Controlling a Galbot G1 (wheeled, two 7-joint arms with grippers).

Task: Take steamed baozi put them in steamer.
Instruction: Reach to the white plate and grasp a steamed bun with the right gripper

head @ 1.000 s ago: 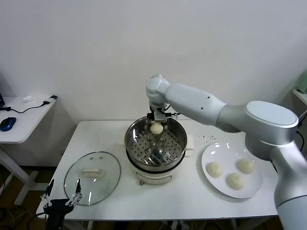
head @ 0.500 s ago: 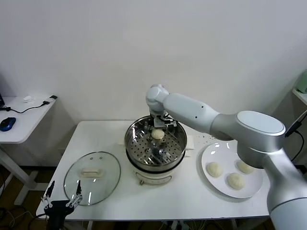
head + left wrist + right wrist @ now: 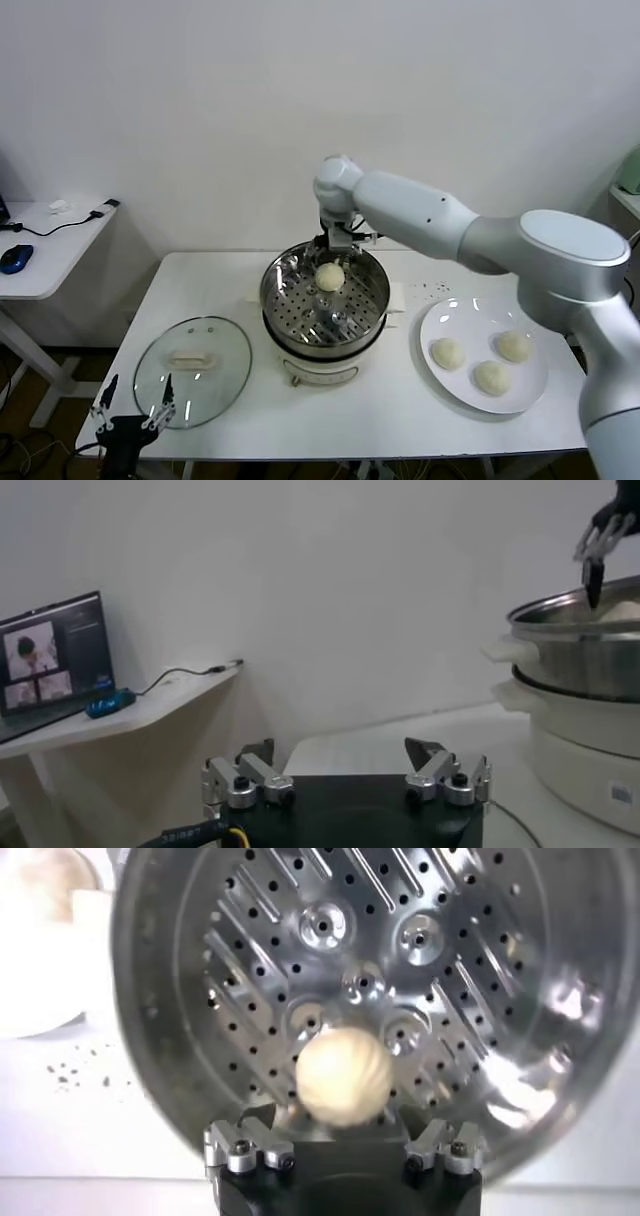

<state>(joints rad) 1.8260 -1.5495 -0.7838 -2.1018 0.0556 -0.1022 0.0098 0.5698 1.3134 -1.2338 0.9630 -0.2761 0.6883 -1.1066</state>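
Note:
The steamer (image 3: 372,300) stands at the table's middle on its white cooker base. One baozi (image 3: 330,276) lies on its perforated floor, toward the back. My right gripper (image 3: 333,252) hangs open just above that bun, not touching it. In the right wrist view the bun (image 3: 343,1076) sits beyond the spread fingertips of my right gripper (image 3: 337,1120), on the steel floor (image 3: 450,978). Three more baozi (image 3: 491,377) lie on the white plate (image 3: 450,318) at the right. My left gripper (image 3: 135,415) is parked open, low at the table's front left.
A round glass lid (image 3: 193,368) with a white handle lies flat on the table left of the steamer. A side desk (image 3: 50,250) with a blue mouse stands at far left. The left wrist view shows the steamer's side (image 3: 580,650).
My right gripper dipped into the steamer with the baozi, opened and let it go. It has now risen a little; the bun stays on the steamer floor.

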